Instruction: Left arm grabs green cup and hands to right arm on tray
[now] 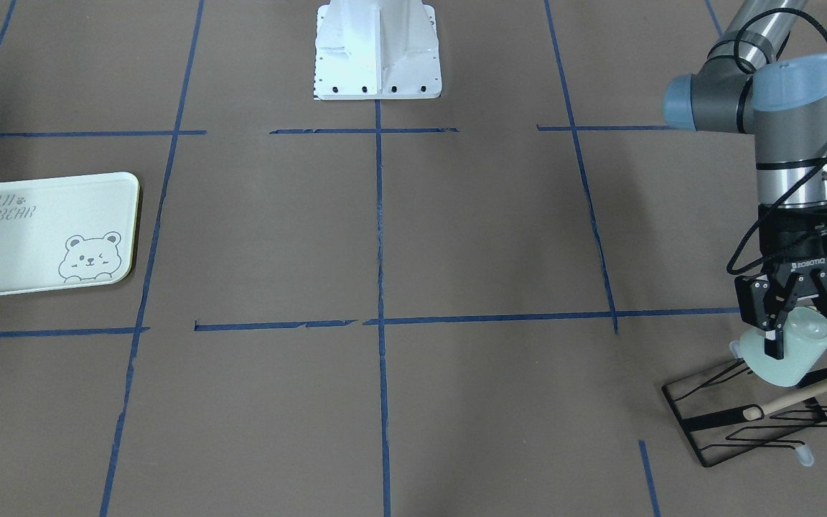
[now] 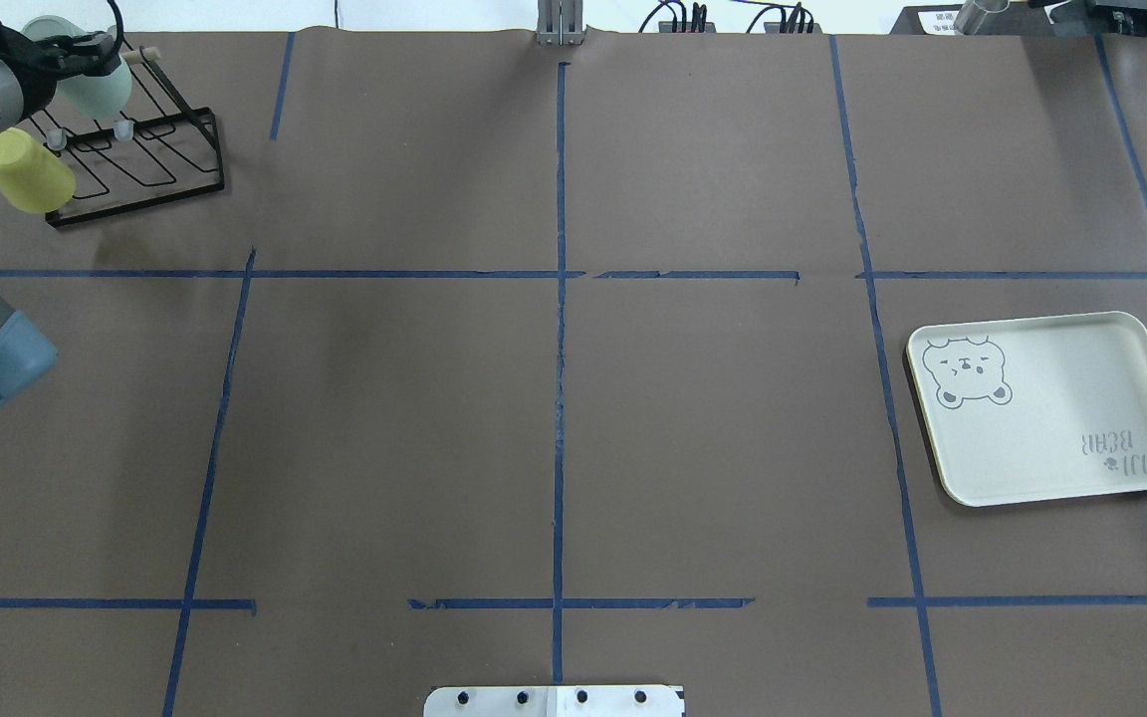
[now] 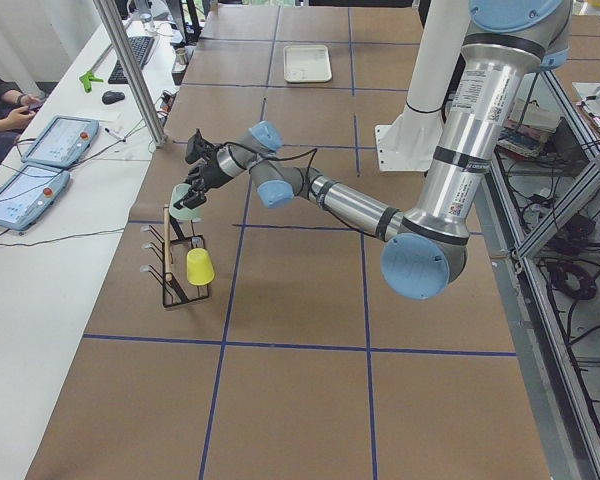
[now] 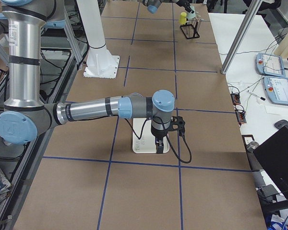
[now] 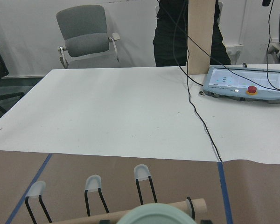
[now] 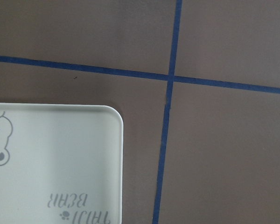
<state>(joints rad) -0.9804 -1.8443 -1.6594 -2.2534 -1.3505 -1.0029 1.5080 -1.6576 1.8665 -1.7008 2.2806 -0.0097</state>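
Facing the robot: clamped on the wall of the small pale mint-green plastic cup (image 1: 779,368) with the jaws of the black two-finger left gripper (image 1: 801,336), tilted over a black wire rack (image 1: 715,431) and its wooden rod (image 1: 808,395) at the tabletop's near right corner.

From overhead: crowded by a yellow-green plastic cup (image 2: 24,171) on the rack's near side; well apart from the pale cream-green rectangular bear tray (image 2: 1041,438) by the right edge.

From the right end: hovering over that tray with the right gripper (image 4: 159,146); cannot tell how its jaws stand.

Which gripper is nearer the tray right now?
Right. The right gripper hangs above the tray, by its corner; the left gripper is far off at the rack, closed on the green cup.
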